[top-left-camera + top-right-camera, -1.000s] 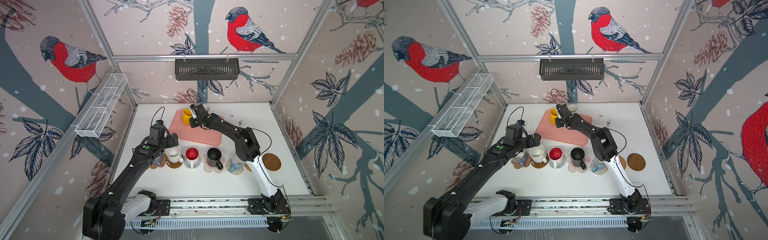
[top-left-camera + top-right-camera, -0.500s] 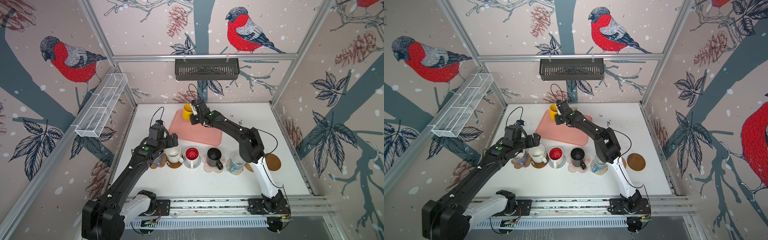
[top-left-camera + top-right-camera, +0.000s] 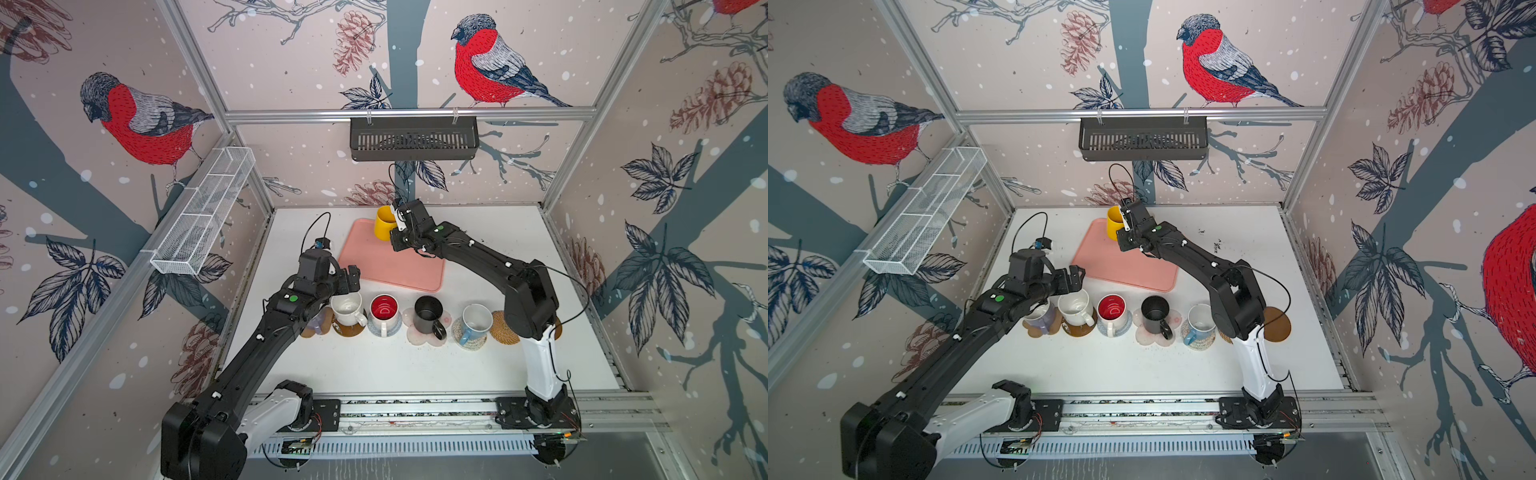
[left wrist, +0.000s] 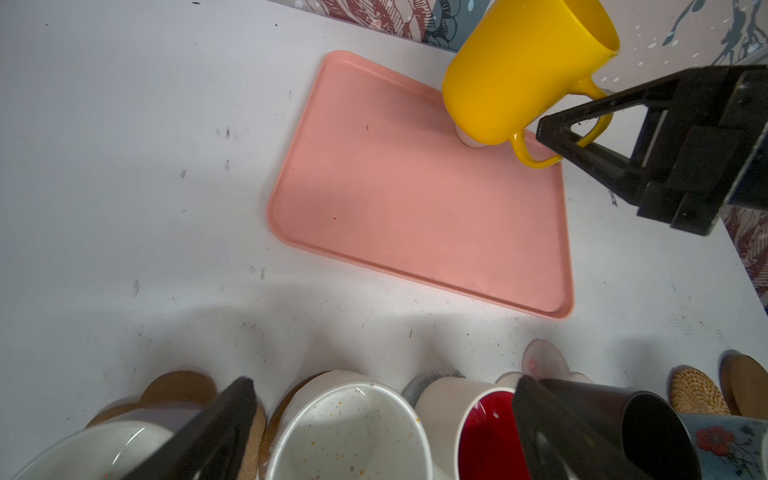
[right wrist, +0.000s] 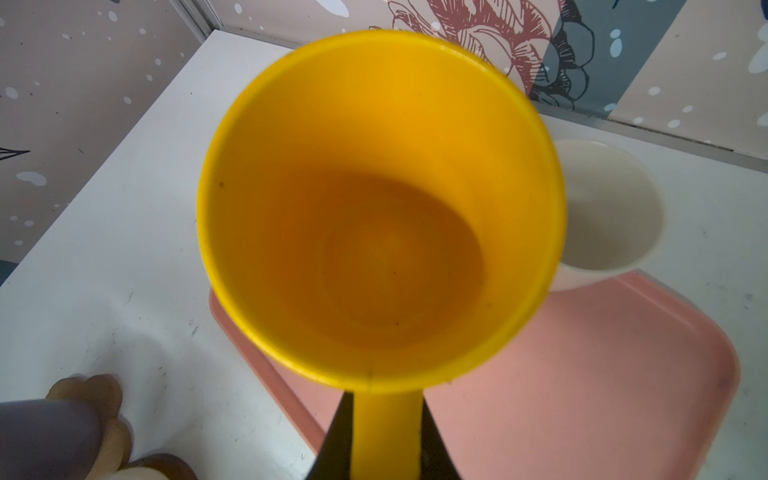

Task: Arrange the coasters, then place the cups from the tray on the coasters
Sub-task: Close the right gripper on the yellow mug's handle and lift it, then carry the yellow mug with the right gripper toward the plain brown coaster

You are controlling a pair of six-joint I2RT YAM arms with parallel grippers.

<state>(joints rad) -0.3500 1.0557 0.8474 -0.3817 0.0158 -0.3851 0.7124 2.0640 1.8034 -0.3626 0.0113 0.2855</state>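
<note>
Found the right gripper [image 5: 386,419] at the far end of the flat salmon-pink rectangular tray [image 3: 386,266], fingers [image 5: 334,440] pinched tight on the handle of the yellow handled mug [image 3: 383,223]. Noted that mug tilted over the tray's far end, base seemingly clear of the tray floor in the left wrist view. Noted a plain white mug [image 5: 606,208] just beside and behind it, at the tray's far edge; could not settle contact between the two.

Found the left gripper [image 3: 348,282] poised just above and behind the speckled white mug [image 3: 348,307], fingers [image 4: 216,432] spread wide, holding nothing.

Logged the row along the near part of the white table [image 3: 374,365], left to right in both top views:
- pale lavender-blue mug [image 3: 1040,316] on a tan flower-shaped coaster [image 3: 1034,332], largely under the left arm
- speckled white mug on a glossy brown disc coaster [image 3: 351,331]
- white mug with red inside [image 3: 383,308] on a grey-blue crochet coaster [image 3: 395,328]
- black mug [image 3: 428,313] on a pink-white flower-shaped coaster [image 3: 415,338]
- pale blue mug with a floral print on a speckled cream coaster [image 3: 471,343]

Saw a golden rattan coaster [image 3: 505,330] and a second glossy brown disc coaster [image 3: 1277,326] bare at the row's right end, close together, partly behind the right arm.
</note>
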